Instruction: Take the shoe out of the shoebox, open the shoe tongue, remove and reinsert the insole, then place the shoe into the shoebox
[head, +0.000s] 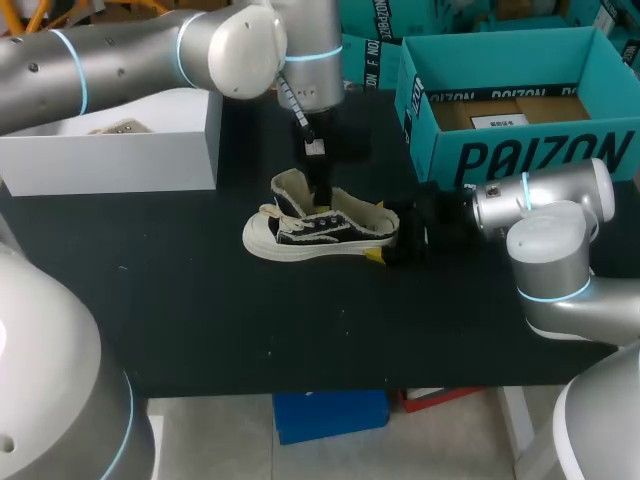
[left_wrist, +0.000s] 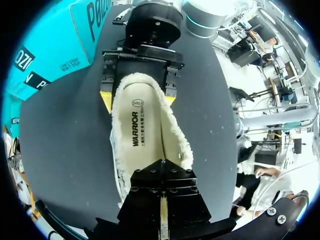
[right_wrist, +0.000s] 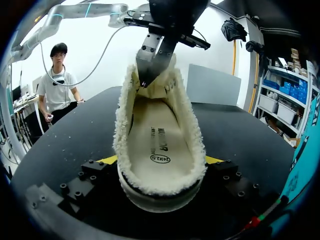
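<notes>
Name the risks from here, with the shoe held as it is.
The right claw clamps only the heel of the shoe; a hard pull by the left claw at the tongue end might drag it loose or tip it. The insole lies flat inside the fleecy lining and may catch there while being lifted out.

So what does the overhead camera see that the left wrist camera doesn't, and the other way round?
Only the head view shows the shoe from outside, black and white, plus the white box and the open inside of the shoebox. Only the left wrist view shows the insole lying within the fleecy lining. Both show the shoe on the black table with the teal shoebox nearby.
</notes>
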